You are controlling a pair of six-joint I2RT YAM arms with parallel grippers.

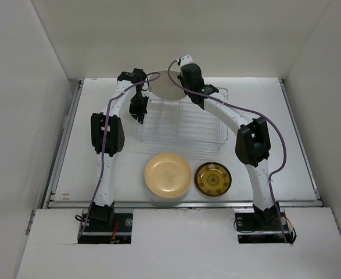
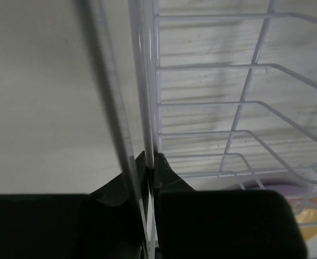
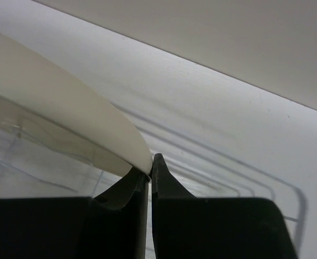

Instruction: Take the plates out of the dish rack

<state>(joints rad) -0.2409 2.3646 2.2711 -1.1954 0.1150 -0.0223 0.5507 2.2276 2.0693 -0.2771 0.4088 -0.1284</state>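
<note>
The wire dish rack (image 1: 185,125) stands mid-table. My right gripper (image 1: 180,80) is above the middle of its back edge, shut on the rim of a cream plate (image 1: 164,87) that hangs tilted over the rack. In the right wrist view the fingertips (image 3: 159,164) pinch that plate (image 3: 55,108) at its edge. My left gripper (image 1: 140,115) is at the rack's left side. Seen from the left wrist, its jaws (image 2: 150,164) are closed on an upright wire of the rack (image 2: 147,81). A pale yellow plate (image 1: 168,174) and a smaller amber-brown plate (image 1: 212,178) lie flat on the table in front of the rack.
White walls enclose the table on the left, back and right. A raised lip (image 1: 182,203) runs along the table's near edge, just in front of the two plates. Purple cables (image 1: 277,163) trail along both arms.
</note>
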